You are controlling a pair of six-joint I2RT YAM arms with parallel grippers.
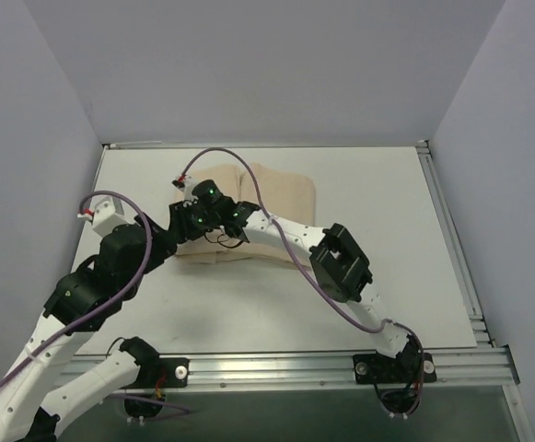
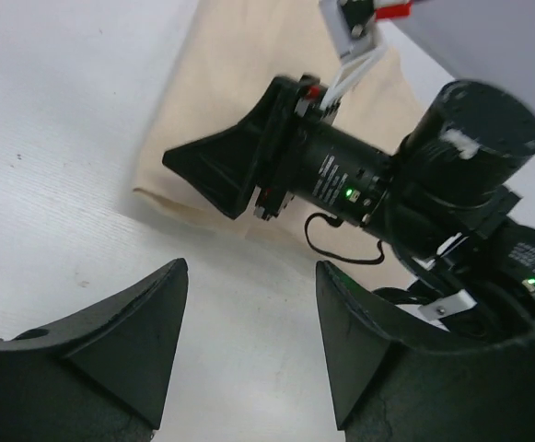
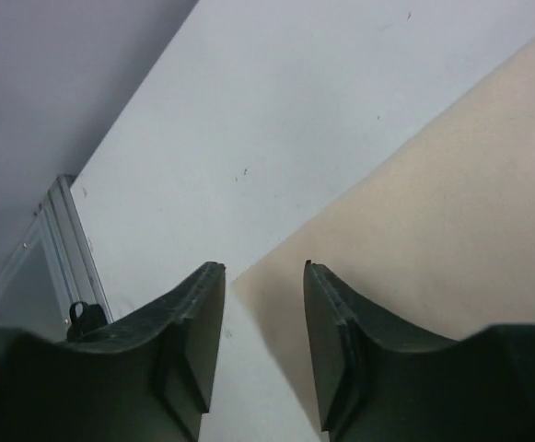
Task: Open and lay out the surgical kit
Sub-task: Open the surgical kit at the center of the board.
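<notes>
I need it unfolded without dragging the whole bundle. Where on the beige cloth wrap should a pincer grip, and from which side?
Likely the corner of the cloth wrap that lies between the open fingers of the right pincer. The wrap lies folded flat, so only a corner offers a thin lip. Come in low from the bare table side and pinch there.

cloth wrap (image 1: 285, 189) | plain beige | folded shut into a flat rectangular bundle | lies flat on the white table (image 1: 387, 276), far middle
</notes>
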